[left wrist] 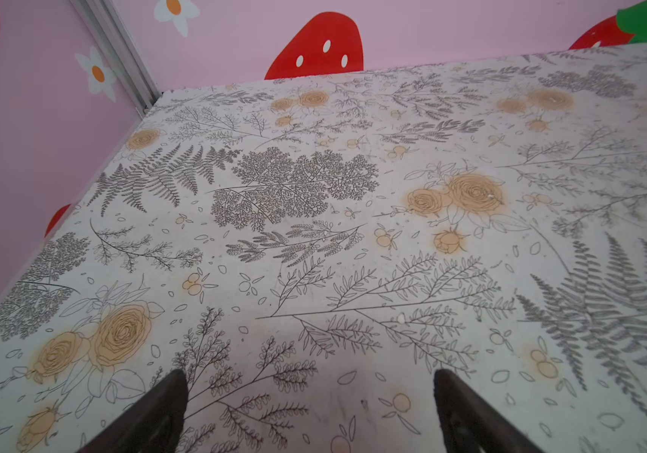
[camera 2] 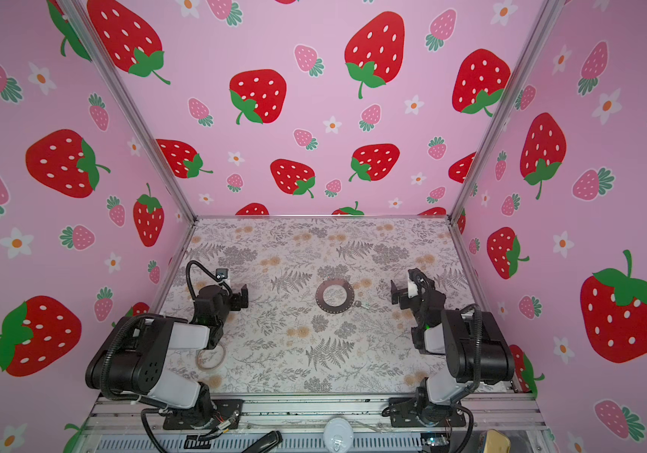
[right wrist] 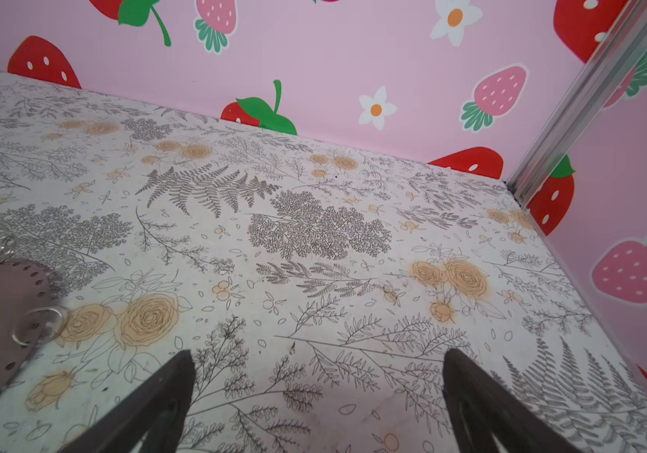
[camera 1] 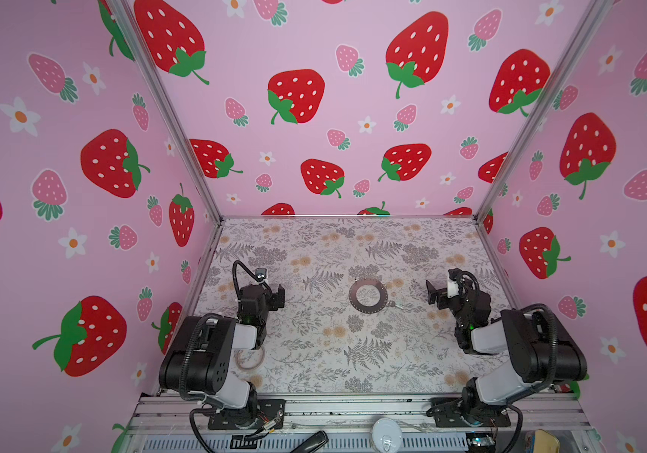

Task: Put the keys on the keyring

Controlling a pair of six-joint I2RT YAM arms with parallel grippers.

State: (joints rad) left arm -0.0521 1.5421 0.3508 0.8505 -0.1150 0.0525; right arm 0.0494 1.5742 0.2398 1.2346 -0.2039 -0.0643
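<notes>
Floral tabletop (camera 1: 314,353): our left gripper (camera 1: 279,297) and right gripper (camera 1: 431,293) gape empty; next we pinch the key (camera 1: 394,304) by the keyring (camera 1: 354,295), mid-frame.

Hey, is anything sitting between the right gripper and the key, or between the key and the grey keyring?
Nothing visible does. Only bare table lies between the open right gripper and the key. The key lies right beside the rim of the keyring, with nothing between them.
</notes>
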